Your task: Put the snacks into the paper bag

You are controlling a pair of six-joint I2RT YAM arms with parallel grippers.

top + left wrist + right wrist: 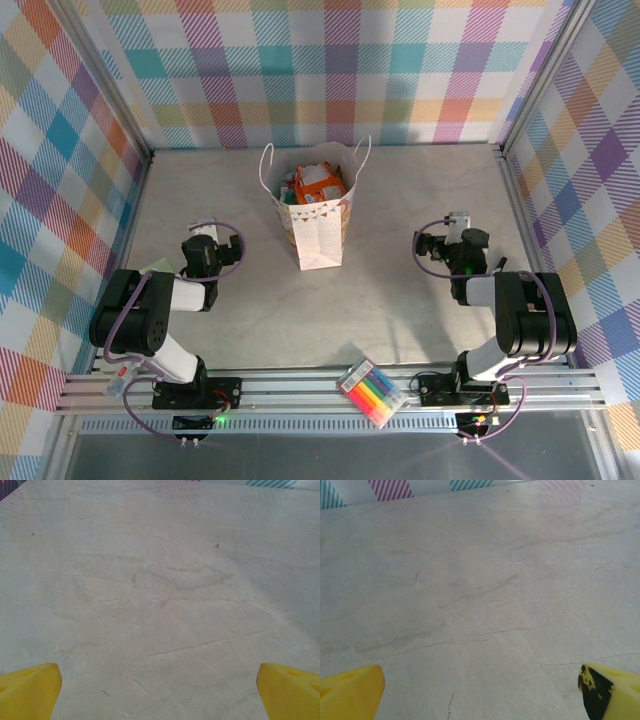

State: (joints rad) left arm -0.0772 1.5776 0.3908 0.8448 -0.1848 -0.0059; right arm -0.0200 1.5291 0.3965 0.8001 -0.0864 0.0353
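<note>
Left arm: folded at the near left, with the elbow out toward the left wall and the wrist pointing to the far side. The left gripper (204, 238) sits over the table (400, 310), left of the paper bag (318, 235) and well apart from it.
Left tool: the yellow fingers (29, 690) stand wide apart at the two lower corners of the left wrist view, spread and holding nothing, with bare table between them.
Right arm: folded the same way at the near right, with the elbow toward the right wall and the wrist pointing far. The right gripper (457, 228) is right of the bag and well apart from it.
Right tool: the yellow fingers (350, 692) are also spread wide over bare table and grip nothing. The right-hand finger has a dark worn patch.
Paper bag: stands upright at the middle of the table, toward the far side, between the two grippers. Its mouth is open and its thin handles hang out to either side.
Snacks (320, 183): inside the bag, with orange and red packets showing at the mouth. How many are in there I cannot tell.
Marker pack (372, 392): lies on the metal rail (290, 385) at the near edge, between the two arm bases and closer to the right one.
Edges: checked walls (330, 70) close the left, far and right sides, and the rail closes the near side.
Open room: wide bare table near the bag and on both of its sides.
</note>
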